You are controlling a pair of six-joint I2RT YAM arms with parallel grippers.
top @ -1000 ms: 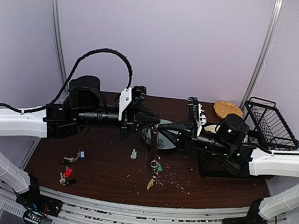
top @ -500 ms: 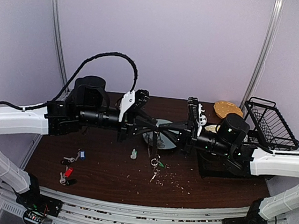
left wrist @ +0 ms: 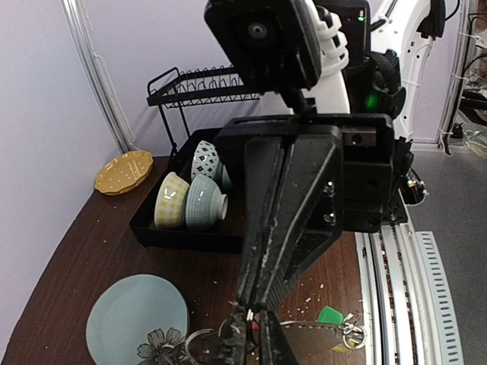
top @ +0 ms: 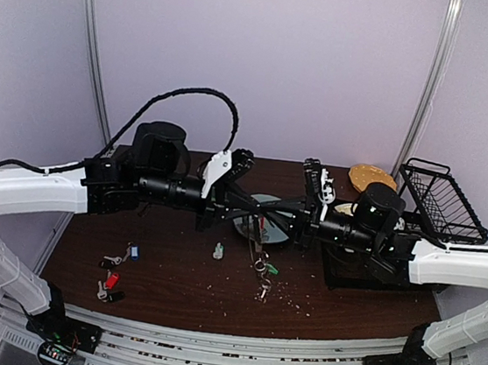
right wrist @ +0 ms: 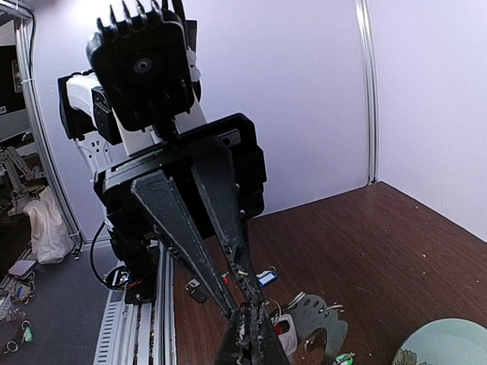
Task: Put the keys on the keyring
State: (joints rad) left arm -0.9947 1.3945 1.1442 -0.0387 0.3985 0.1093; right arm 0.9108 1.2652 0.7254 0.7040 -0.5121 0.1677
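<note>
My left gripper (top: 259,209) and right gripper (top: 270,213) meet tip to tip above the pale green plate (top: 279,229). Both are shut on the thin grey keyring (top: 258,241), which hangs down from the tips. A bunch of keys (top: 261,277) with a green tag (top: 271,269) dangles at its lower end. The green tag also shows in the left wrist view (left wrist: 329,314). A blue-tagged key (top: 133,252) and a red-tagged key (top: 111,280) lie at the table's left front. The right wrist view shows the blue tag (right wrist: 266,277) below the shut right gripper (right wrist: 249,308).
A tiny clear bottle (top: 218,251) stands left of the hanging keys. A black tray with bowls (left wrist: 186,201) sits under the right arm. A black wire rack (top: 443,201) and a yellow plate (top: 371,177) are at the back right. Crumbs dot the table.
My left arm has lowered and turned its gripper slightly, and its tips still touch the right gripper's. The hanging keys have shifted slightly right. The right arm has barely moved.
</note>
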